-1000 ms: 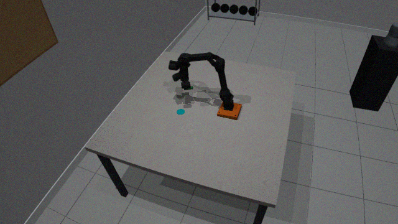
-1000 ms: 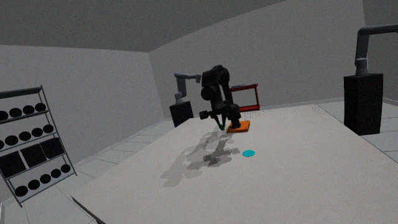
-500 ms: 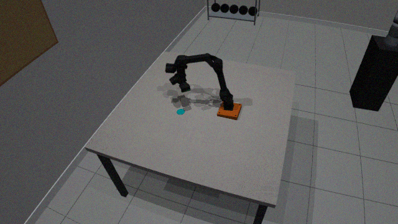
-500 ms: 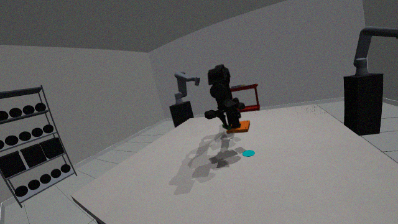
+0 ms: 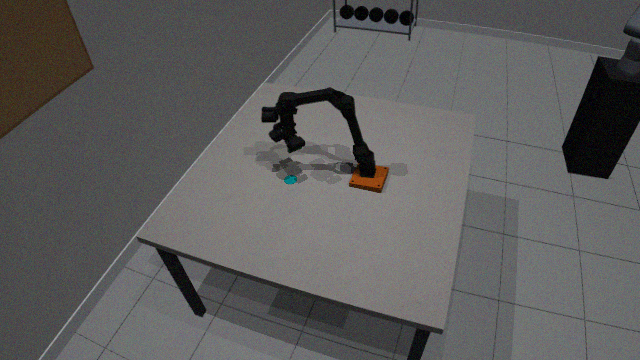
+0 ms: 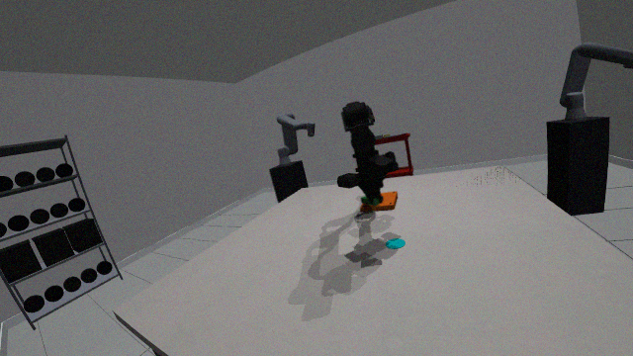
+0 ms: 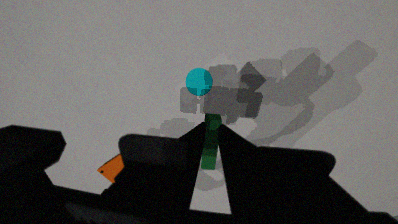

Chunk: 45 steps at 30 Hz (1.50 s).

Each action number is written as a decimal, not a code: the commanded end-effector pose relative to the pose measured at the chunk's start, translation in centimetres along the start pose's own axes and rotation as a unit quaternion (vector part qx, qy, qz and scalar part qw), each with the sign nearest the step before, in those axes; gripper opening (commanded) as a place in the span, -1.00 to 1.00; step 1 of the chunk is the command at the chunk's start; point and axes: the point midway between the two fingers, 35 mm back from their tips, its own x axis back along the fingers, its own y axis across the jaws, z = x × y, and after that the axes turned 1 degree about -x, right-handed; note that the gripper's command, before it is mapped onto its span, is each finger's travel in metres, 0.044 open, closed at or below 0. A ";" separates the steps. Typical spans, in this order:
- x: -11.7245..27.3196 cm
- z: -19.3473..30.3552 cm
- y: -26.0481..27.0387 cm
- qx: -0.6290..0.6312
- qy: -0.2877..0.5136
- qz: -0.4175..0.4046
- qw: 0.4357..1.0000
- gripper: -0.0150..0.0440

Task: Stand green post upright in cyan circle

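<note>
While the arm (image 5: 352,117) (image 6: 363,143) reaches out from its orange base (image 5: 380,187) (image 6: 391,202) (image 7: 111,169), the tool (image 5: 295,148) (image 6: 374,198) (image 7: 212,126) pinches the green post (image 6: 367,201) (image 7: 210,145), holding it above the bench (image 5: 320,250) (image 6: 445,297) (image 7: 75,60), near but not over the cyan circle (image 5: 290,179) (image 6: 396,243) (image 7: 199,82). Shadows spread across the bench beneath the tool, apart from the fingers that cast them, mark the post as raised. Seen from the wrist, the post runs lengthwise through the gap between the fingers, one end showing past the tips and the other back in the opening, a hold that probably leaves its ends free so that one can meet the bench first. From the exterior view it appears closer to level than upright, though its exact tilt cannot be told; the top view does not show it. The circle, flat and with nothing standing on it, awaits the delivery. Height likely serves a purpose here, giving the post room to swing upright without scraping. Still to come, by all appearances, are the turn, the shift over the circle, a gentle lowering and the release; letting go while the post leans could topple it.
</note>
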 end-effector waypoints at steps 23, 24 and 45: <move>-0.1 -3.6 2.8 0.124 -0.008 -0.003 0.992 -0.42; -0.2 -3.6 2.8 0.122 -0.011 -0.004 0.993 -0.42; -1.6 -5.0 2.1 0.083 -0.086 -0.020 0.993 -0.42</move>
